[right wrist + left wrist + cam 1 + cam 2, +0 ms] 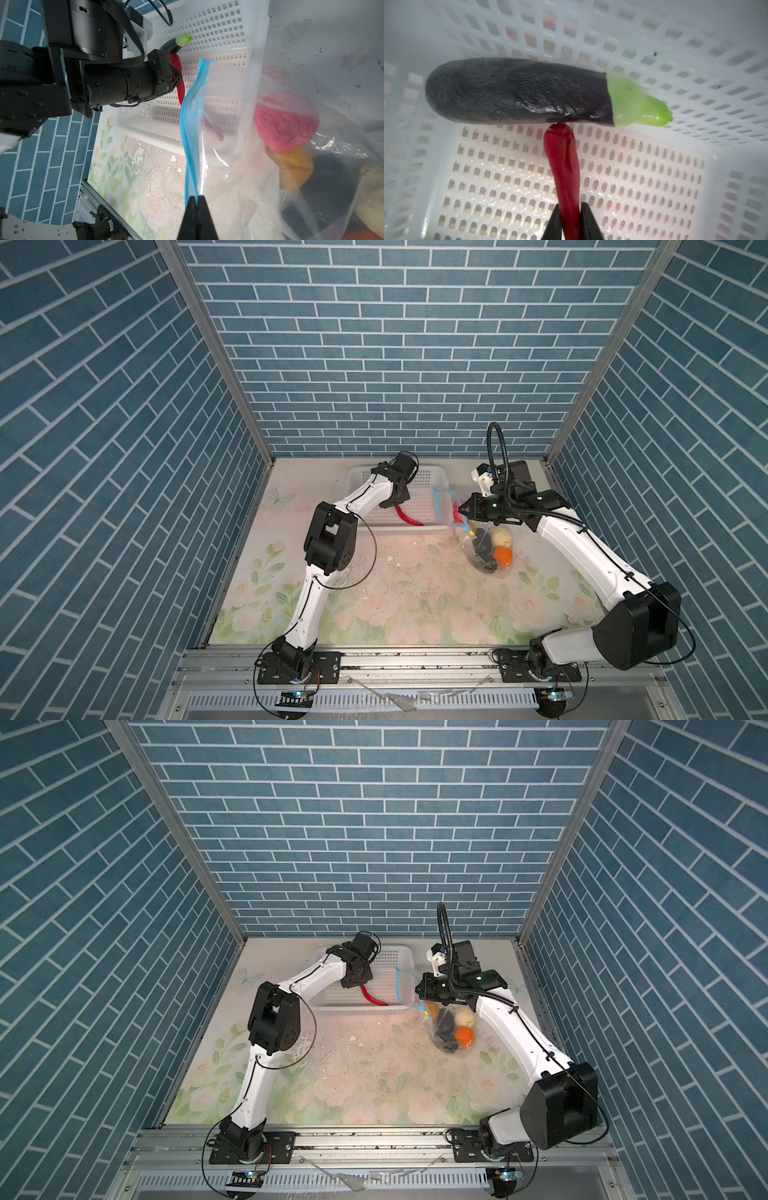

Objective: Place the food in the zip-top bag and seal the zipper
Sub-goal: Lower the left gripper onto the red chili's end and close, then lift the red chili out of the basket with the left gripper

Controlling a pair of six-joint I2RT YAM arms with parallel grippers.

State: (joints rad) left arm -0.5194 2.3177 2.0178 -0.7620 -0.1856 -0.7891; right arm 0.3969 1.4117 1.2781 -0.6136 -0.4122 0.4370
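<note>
Left tool (pixel 570 220) clamped on red chilli (pixel 563 162) inside white basket (pixel 664 182), right tool (pixel 196 204) pinched tight on zipper (pixel 187 128), zip-top bag (pixel 239 187) stood on table (pixel 395 593) just beside basket, pink, orange and black food (pixel 286 122) inside.

right gripper (pixel 196 197): jaws pinched on zipper (pixel 188 128) | zip-top bag (pixel 239 182): holds pink piece (pixel 286 122), yellow-orange piece (pixel 293 168), black lump (pixel 328 182) | left gripper (pixel 178 76): jaws clamp red chilli (pixel 181 90) inside white basket (pixel 207 27), green-tipped dark piece (pixel 179 41) beside
</note>
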